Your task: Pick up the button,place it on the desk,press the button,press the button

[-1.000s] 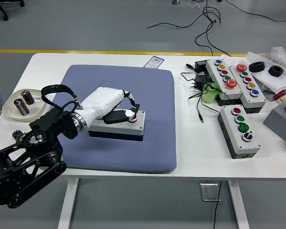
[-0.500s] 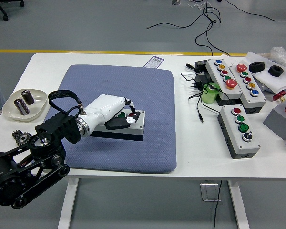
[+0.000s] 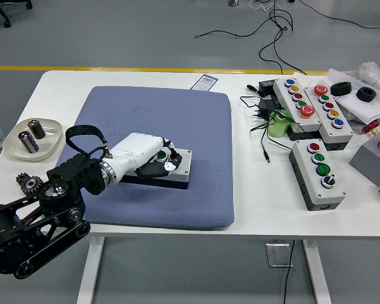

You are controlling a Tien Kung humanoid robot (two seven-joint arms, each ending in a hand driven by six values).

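The white bench carried a large blue-grey pad across its middle, and near the pad's centre lay the button box, a grey box on a dark base, flat and upright. That placing suggested the picking-up and setting-down steps were already finished, though the box rested on the pad and not on bare bench. The left arm came in from the lower left, and its white left hand lay over the box's left and middle part. Its fingers were curled down onto the top face, touching the area of a red button; they held nothing, and appeared to be pressing. Whether that press was the first or the second could not be told. Other button boxes stood untouched, well apart at the right. The right arm was out of sight.
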